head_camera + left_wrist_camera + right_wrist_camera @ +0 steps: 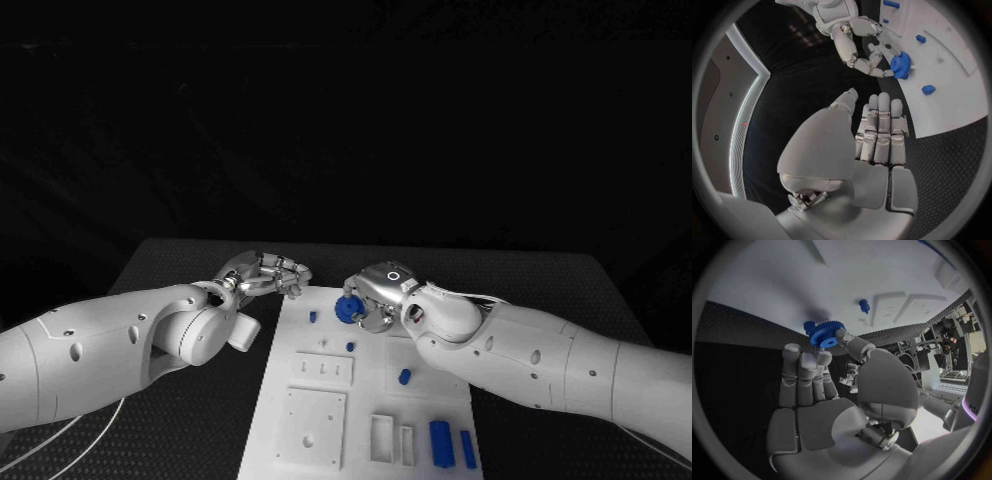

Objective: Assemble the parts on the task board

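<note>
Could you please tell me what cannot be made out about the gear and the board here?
- Blue gear, head view: the right hand covers part of it, so seating is unclear.
- White board, head view: the near end is cut off by the bottom edge.

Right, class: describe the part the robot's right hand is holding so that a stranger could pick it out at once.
Start at the white task board in the middle of the black table, then go to its far end. There the right hand pinches a blue gear. Unlike the plain blue parts nearby, it is round and toothed.
</note>
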Available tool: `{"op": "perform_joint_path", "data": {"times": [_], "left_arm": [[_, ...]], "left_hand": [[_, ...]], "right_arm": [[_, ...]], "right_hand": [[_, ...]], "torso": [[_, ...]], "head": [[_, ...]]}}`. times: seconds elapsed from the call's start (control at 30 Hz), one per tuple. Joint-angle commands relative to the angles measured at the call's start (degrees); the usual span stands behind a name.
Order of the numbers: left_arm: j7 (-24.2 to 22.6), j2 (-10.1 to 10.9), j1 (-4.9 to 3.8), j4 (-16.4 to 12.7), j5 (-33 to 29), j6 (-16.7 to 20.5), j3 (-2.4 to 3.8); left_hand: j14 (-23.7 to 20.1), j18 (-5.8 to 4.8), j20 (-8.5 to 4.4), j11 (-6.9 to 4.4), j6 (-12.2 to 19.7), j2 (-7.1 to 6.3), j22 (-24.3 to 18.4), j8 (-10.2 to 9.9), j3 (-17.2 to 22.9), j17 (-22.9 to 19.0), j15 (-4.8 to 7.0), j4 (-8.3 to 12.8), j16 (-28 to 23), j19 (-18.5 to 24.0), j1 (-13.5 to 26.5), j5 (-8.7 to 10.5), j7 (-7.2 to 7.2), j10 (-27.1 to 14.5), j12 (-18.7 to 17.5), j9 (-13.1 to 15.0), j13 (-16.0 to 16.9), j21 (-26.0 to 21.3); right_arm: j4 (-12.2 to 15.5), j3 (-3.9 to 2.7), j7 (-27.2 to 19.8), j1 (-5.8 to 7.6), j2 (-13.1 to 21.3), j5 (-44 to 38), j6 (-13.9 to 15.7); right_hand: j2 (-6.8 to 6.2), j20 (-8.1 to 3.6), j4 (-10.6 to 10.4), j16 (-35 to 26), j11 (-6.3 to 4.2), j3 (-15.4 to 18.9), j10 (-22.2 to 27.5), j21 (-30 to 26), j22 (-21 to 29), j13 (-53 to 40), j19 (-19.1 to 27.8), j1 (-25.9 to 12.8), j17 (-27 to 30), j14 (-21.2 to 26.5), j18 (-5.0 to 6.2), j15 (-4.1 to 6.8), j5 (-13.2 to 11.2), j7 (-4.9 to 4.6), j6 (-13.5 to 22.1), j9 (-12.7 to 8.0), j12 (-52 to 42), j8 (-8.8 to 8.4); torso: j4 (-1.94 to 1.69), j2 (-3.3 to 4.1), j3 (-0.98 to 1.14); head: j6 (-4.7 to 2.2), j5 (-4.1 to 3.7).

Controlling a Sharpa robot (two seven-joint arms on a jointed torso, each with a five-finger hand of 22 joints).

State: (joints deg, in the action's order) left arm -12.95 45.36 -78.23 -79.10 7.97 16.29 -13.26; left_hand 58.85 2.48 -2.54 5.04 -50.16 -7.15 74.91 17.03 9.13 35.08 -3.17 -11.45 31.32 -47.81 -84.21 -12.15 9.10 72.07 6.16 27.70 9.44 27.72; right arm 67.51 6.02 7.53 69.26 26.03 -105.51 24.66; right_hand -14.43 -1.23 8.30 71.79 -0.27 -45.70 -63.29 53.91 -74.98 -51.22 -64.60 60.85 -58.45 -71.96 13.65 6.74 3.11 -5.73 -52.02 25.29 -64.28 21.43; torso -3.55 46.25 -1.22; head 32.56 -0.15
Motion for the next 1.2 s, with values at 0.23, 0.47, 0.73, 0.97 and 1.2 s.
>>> {"op": "perform_joint_path", "data": {"times": [0.23, 0.47, 0.73, 0.97, 1.2], "left_arm": [[-0.7, -0.5, -0.06, -0.1, 0.0, -0.6, 0.05], [-0.6, -0.3, -0.05, 0.0, 0.0, -0.6, 0.05], [-0.6, -0.5, -0.05, 0.1, 0.0, -0.8, 0.05], [-0.4, -0.4, -0.06, 0.1, 0.0, -0.9, 0.05], [-0.4, -0.4, -0.06, 0.1, 0.0, -0.9, 0.05]], "left_hand": [[-0.1, 1.11, -0.02, 0.11, 0.0, 0.32, 0.9, -0.3, 0.0, 0.1, 0.02, -0.3, -0.3, 0.5, -0.6, 0.03, 0.27, 0.4, -0.3, 0.1, 0.1, 0.3], [-0.1, 1.11, -0.02, 0.11, 0.0, 0.34, 0.9, -0.3, 0.0, 0.1, 0.02, -0.3, -0.3, 0.5, -0.6, 0.04, 0.26, 0.4, -0.3, 0.1, 0.1, 0.3], [-0.1, 1.11, -0.01, 0.11, 0.0, 0.33, 0.9, -0.3, -0.1, 0.1, 0.02, -0.3, -0.3, 0.5, -0.7, 0.05, 0.26, 0.4, -0.4, 0.1, 0.1, 0.3], [-0.1, 1.11, -0.01, 0.12, 0.0, 0.33, 0.9, -0.3, -0.1, 0.1, 0.01, -0.4, -0.3, 0.5, -0.7, 0.06, 0.26, 0.4, -0.4, 0.1, 0.1, 0.3], [-0.1, 1.11, -0.01, 0.12, 0.0, 0.31, 0.9, -0.3, -0.1, 0.1, 0.01, -0.4, -0.3, 0.5, -0.7, 0.08, 0.27, 0.4, -0.4, 0.1, 0.1, 0.3]], "right_arm": [[-2.2, 1.37, -0.5, -0.43, -1.7, -2.3, -0.8], [-3.0, 1.56, -0.5, -1.07, -2.4, -2.5, -0.6], [-4.2, 1.81, -0.5, -1.25, -3.5, -2.4, -1.5], [-4.7, 1.92, -0.5, -1.25, -4.0, -1.4, -1.9], [-4.9, 1.95, -0.3, -1.24, -3.9, 0.4, -3.7]], "right_hand": [[-0.72, -0.20, -0.3, 0.0, -1.20, 0.6, 1.7, -0.1, -0.4, 0.1, 0.1, -0.3, 0.1, 0.0, 1.35, 0.50, 0.0, 0.96, -8.9, 0.0, 0.4, -0.25], [-0.75, -0.20, -0.2, 0.0, -1.19, 0.7, 1.7, -0.1, -0.4, 0.1, 0.1, -0.2, 0.1, 0.0, 1.35, 0.49, 0.0, 0.95, -8.9, 0.0, 0.4, -0.28], [-0.73, -0.21, -0.1, -0.1, -1.17, 0.8, 1.8, -0.1, -0.4, 0.1, 0.2, -0.1, 0.1, 0.0, 1.35, 0.48, -0.1, 0.92, -8.8, 0.0, 0.5, -0.36], [-1.06, -0.08, 0.2, -0.4, -0.63, 1.5, 2.2, -0.4, -0.4, 0.1, 0.6, 0.0, 0.1, 0.3, 1.35, 0.08, -0.1, 0.32, -7.0, -0.4, 0.6, -1.50], [-1.82, 0.36, 1.8, -0.8, 0.94, 3.3, 3.2, -0.8, -0.4, 0.0, 1.3, 0.3, 0.3, 0.8, 1.35, -1.35, 0.0, -1.37, -2.4, -1.7, 0.8, -4.17]], "torso": [[0.07, 0.00, -0.01], [-0.01, -0.02, -0.03], [-0.02, -0.03, -0.04], [0.18, -0.02, -0.02], [0.13, -0.06, -0.02]], "head": [[0.16, 0.15], [0.35, 0.23], [0.48, 0.30], [0.50, 0.50], [0.47, 0.36]]}}
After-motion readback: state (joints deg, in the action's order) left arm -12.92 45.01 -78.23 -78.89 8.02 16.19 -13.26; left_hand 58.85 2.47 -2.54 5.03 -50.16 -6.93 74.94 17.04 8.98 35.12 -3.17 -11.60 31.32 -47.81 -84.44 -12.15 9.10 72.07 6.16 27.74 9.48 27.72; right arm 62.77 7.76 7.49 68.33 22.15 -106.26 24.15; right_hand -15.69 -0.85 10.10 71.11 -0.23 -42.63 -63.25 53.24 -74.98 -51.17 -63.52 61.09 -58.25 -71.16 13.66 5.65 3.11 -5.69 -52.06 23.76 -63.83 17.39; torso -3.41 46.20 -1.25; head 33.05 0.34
